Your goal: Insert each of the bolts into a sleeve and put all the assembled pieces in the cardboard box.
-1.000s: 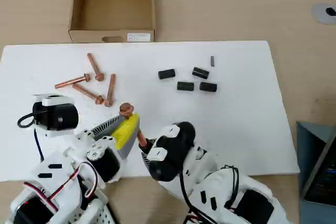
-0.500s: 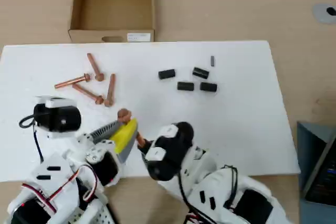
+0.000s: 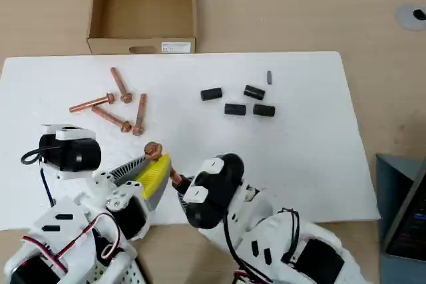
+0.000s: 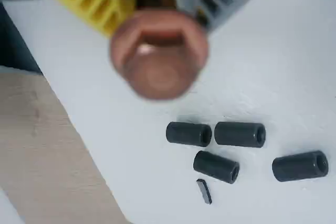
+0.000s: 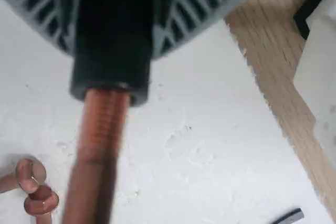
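Left gripper [image 3: 152,167] clamps one bolt [image 4: 159,56], tip inside the one sleeve [image 5: 113,40] pinched by right gripper [image 3: 181,182], near the sheet's [image 3: 313,151] front edge; four more bolts [image 3: 120,84], four more sleeves [image 3: 235,109] lie loose; cardboard box [image 3: 141,46] behind.

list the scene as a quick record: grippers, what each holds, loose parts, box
left gripper: shut on a copper bolt
right gripper: shut on a black sleeve
assembly: the bolt's threaded end sits in the sleeve's mouth
loose bolts: four, on the white mat
loose sleeves: four, on the mat
box: empty, beyond the mat
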